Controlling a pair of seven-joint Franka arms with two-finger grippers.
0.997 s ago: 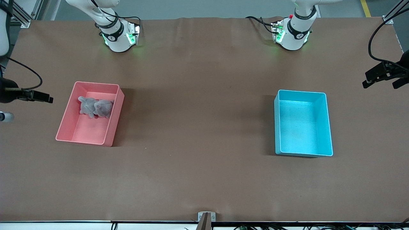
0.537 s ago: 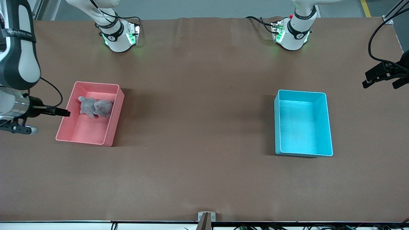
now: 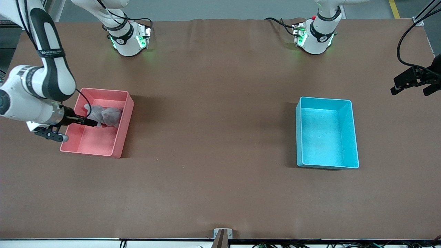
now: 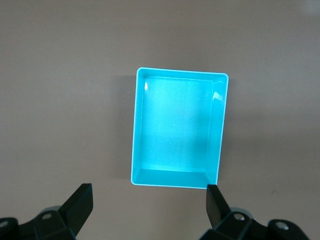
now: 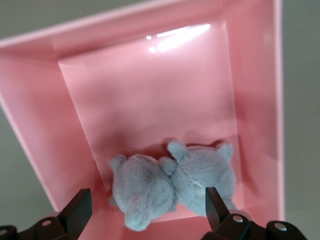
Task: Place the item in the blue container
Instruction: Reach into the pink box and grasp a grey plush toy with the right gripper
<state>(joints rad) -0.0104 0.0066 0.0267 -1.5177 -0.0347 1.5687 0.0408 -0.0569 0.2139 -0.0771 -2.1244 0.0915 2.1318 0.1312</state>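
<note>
- The right hand (image 5: 145, 212) is up over the pink bin (image 3: 122, 131), over the end where the toy lies, its fingers (image 5: 75, 210) spread wide with nothing between them
- From the front, the right arm comes in from its end of the bench (image 3: 213, 137), elbow bent, its wrist hanging above the bin's outer wall
- The item here is a grey plush toy (image 3: 103, 115), lying inside the pink bin at the end farther from the front camera
- In the right wrist view the grey plush toy (image 5: 172, 187) sits on the bin floor right between the two open fingertips, pressed up against the end wall; it looks like two rounded furry lumps side by side with small ears
- The blue container (image 3: 326, 132) stands toward the left arm's end of the bench, well apart from the pink bin, and I see nothing in it
- The left hand (image 4: 150, 202) waits high above, looking straight down on the blue container (image 4: 177, 127), its fingers (image 4: 80, 202) wide apart and holding nothing
- In the front view the left hand (image 3: 413, 82) shows at the edge of the frame, off past the blue container's end of the bench
</note>
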